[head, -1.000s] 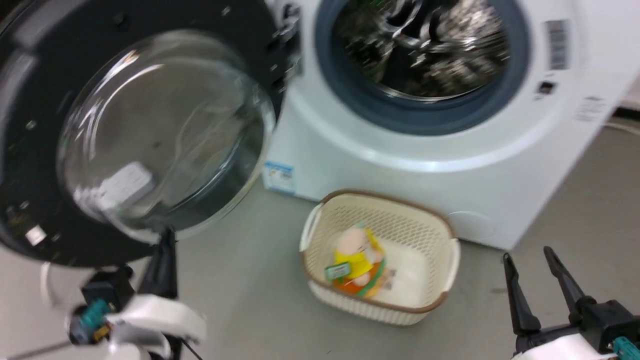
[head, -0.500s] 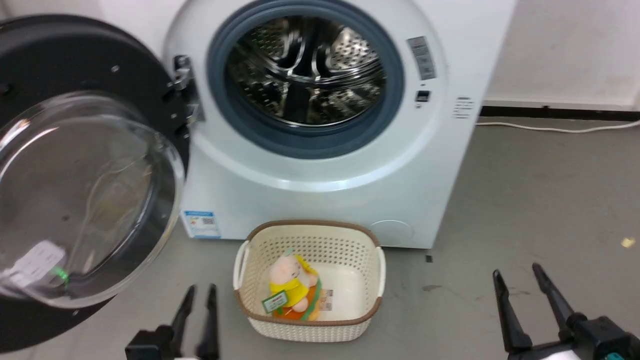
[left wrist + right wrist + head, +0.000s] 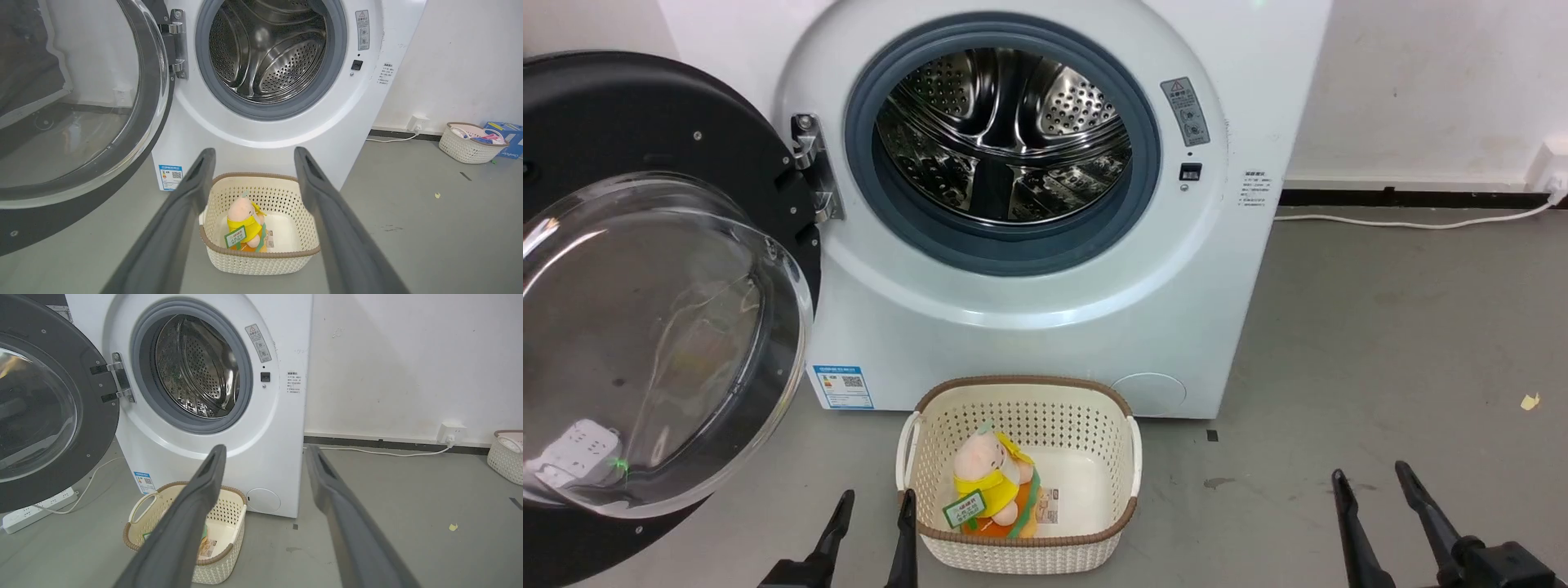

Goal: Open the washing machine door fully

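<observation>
The washing machine door (image 3: 645, 114) stands wide open at nine o'clock of the washing machine (image 3: 1029, 343), hung on a steel hinge (image 3: 809, 175) at the door's own three o'clock edge, its inner face and bulging glass bowl (image 3: 654, 343) turned toward the robot. The steel drum (image 3: 1005, 131) and grey gasket (image 3: 1143, 188) are fully exposed, so the task looks done or very nearly so. The left gripper (image 3: 877, 498) sits at seven o'clock in the head view, its fingers parted and holding nothing, near the door's lower rim but apart from it; the right gripper (image 3: 1370, 472) at five o'clock is likewise spread and empty, well apart from the machine. A cream basket (image 3: 1131, 457) with a plush toy (image 3: 984, 482) rests on the floor at six o'clock of the machine. I judge the door to be stiff and fairly heavy, moving only in an arc about its hinge, with a glossy, slippery black ring. The glass is probably thick, yet it is the part to avoid knocking. If any travel remains, the best purchase is on the black ring at the door's nine o'clock edge, farthest from the hinge for leverage; a flat push with one finger should serve better than a pinch.
</observation>
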{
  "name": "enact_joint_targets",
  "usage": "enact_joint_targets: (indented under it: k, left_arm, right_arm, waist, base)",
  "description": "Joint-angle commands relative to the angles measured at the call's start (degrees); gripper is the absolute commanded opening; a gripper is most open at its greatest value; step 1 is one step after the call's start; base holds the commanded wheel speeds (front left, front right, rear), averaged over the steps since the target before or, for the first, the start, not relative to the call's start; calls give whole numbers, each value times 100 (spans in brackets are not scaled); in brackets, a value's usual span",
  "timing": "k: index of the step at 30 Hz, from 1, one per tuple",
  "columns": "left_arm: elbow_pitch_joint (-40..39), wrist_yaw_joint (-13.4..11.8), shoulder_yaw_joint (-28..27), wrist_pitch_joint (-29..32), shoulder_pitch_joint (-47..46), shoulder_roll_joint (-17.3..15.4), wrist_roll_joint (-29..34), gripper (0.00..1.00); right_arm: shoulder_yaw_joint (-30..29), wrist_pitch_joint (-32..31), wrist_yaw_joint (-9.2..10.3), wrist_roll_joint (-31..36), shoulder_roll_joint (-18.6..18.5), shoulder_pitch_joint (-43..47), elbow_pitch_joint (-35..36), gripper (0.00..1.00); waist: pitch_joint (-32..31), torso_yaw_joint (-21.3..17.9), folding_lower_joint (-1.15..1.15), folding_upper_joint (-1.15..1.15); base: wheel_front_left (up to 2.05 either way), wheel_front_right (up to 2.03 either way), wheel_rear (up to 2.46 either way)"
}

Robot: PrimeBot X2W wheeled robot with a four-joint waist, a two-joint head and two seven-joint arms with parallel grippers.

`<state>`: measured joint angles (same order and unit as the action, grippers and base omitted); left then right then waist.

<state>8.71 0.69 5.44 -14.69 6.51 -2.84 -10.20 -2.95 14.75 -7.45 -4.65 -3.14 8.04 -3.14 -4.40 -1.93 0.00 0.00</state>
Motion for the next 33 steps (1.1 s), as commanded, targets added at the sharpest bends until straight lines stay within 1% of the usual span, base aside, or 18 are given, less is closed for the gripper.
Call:
enact_joint_targets:
  k: [1,12,13,33]
  left_arm:
    - [-42,20,22,-30,54,-9,90,100]
    - [-11,46,1,-30,49,-5,67,100]
    - [-2,46,-12,3,-1,1,83,0]
    - [-111,31,-89,195,-86,0,206,0]
  right_arm:
    - [19,25,-3,-45,25,67,-20,100]
    - [111,25,-3,-61,26,76,-38,100]
    - [111,-2,1,-48,0,-2,-32,0]
    - [140,-196,1,25,2,-113,14,0]
  waist:
    - [-18,16,0,0]
    - [-52,112,0,0]
    - [-53,113,0,0]
    - [13,125,0,0]
  base:
    - [0,0,0]
    - [0,0,0]
    - [0,0,0]
    - [0,0,0]
